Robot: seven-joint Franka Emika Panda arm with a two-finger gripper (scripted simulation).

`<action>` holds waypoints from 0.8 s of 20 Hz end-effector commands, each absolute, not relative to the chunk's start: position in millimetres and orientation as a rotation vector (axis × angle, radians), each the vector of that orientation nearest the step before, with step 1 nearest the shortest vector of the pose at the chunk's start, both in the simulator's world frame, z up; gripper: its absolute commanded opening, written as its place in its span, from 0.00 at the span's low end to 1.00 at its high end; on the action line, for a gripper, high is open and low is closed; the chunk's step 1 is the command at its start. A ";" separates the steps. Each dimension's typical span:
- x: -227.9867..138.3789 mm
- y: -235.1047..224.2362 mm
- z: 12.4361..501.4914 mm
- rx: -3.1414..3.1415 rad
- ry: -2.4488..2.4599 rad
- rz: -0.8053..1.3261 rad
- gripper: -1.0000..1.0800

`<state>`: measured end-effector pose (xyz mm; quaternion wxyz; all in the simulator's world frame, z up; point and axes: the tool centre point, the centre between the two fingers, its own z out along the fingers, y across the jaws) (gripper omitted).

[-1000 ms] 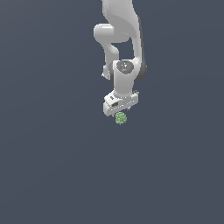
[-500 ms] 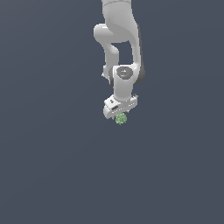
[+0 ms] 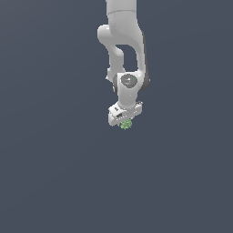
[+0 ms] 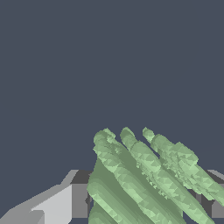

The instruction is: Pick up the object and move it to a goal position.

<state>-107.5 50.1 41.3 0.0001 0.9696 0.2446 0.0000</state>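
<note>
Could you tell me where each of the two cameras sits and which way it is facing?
Exterior view: off the arm, position unknown; faces the arm, gripper and green object at its tip.
Wrist view: on the wrist, looking along a gripper finger past the object, close up.
Shared: the object and gripper.

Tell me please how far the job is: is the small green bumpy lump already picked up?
Done, it seems: the small light-green bumpy lump sits at the tips of the white end effector, and the wrist view shows it filling the space between the grey fingers. In hand: carrying it. Left: reaching the goal position, which no picture marks, so the remaining way cannot be judged.
</note>
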 end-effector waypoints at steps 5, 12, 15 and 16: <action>-107.5 50.6 40.3 3.046 0.770 0.000 0.00; -105.8 47.4 41.6 3.046 0.768 0.001 0.00; -101.1 39.6 43.0 3.046 0.768 0.001 0.00; -98.8 35.8 43.7 3.046 0.768 0.001 0.00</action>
